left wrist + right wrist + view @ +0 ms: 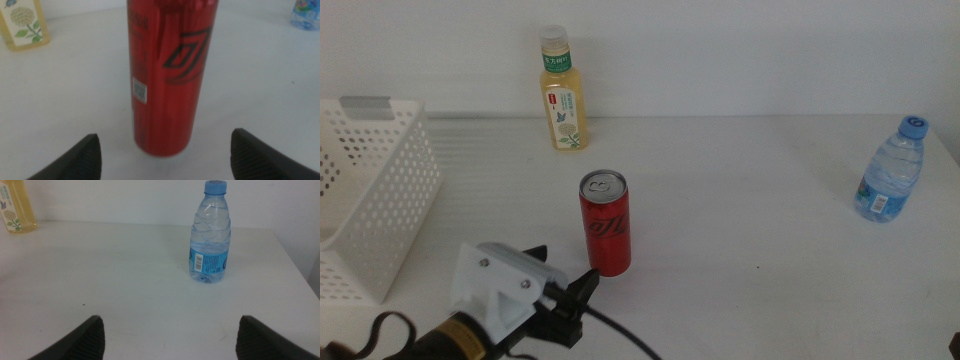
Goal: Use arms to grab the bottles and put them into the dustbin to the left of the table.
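One red can (605,222) upright at table (740,240) centre, left gripper (582,290) at its 6 o'clock, jaws wide apart, empty, one yellow bottle (562,92) at 12 o'clock, one water bottle (890,170) at 3 o'clock, one dustbin (370,200) at 9 o'clock, right gripper (170,335) spread open, empty.

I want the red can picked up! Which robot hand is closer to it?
Left. The left gripper sits right in front of the red can, jaws open. The right gripper faces the water bottle instead.

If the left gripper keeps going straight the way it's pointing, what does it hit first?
Most likely the red can, standing upright dead ahead of the open left gripper, centred between its jaws.
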